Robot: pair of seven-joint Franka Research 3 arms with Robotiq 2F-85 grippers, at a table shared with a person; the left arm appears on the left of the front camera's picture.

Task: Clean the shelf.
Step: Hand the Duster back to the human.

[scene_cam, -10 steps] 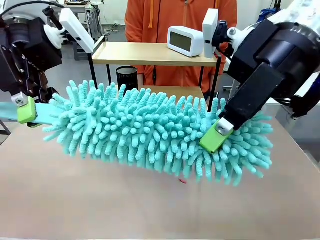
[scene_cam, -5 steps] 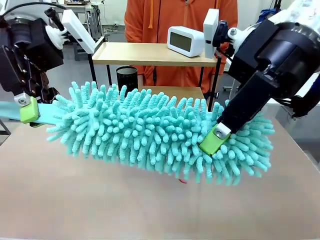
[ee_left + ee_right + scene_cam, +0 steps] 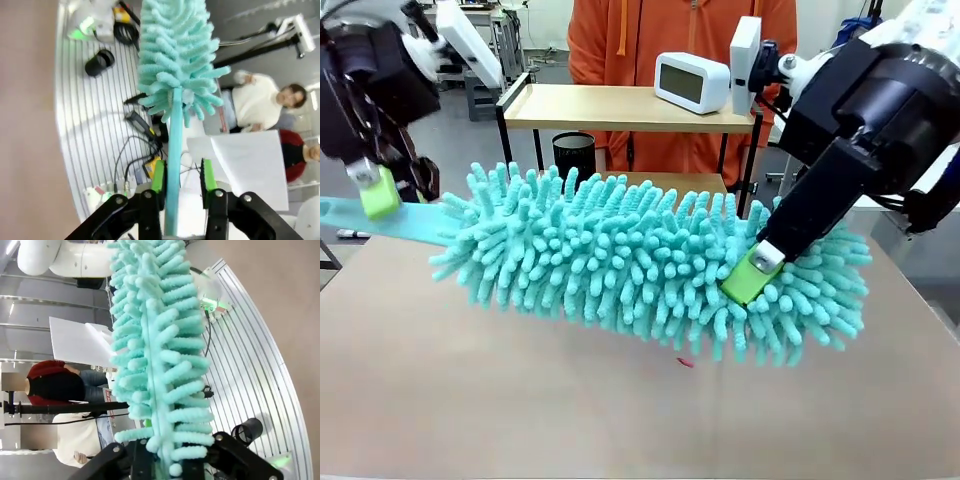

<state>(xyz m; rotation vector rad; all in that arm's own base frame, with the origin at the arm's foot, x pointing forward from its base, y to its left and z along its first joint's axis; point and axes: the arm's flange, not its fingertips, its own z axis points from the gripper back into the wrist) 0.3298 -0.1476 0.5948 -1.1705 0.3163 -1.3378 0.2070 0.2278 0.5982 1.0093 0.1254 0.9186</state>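
**Duster raised between both arms**

Since the earlier frame, our left gripper (image 3: 382, 190) has opened around the teal duster's flat handle (image 3: 172, 165). Our right gripper (image 3: 750, 275) pinches the fluffy end (fingers buried). We note the shelf (image 3: 620, 105) beyond, bearing a white clock (image 3: 690, 82).

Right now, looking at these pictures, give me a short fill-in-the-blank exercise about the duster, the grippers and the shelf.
1. The left gripper is letting go of the duster's flat ____.
2. The right gripper grips the duster's fluffy ____.
3. On the shelf stands a white ____.
4. The person behind the shelf wears an ____ top.

Missing words: handle; head; clock; orange
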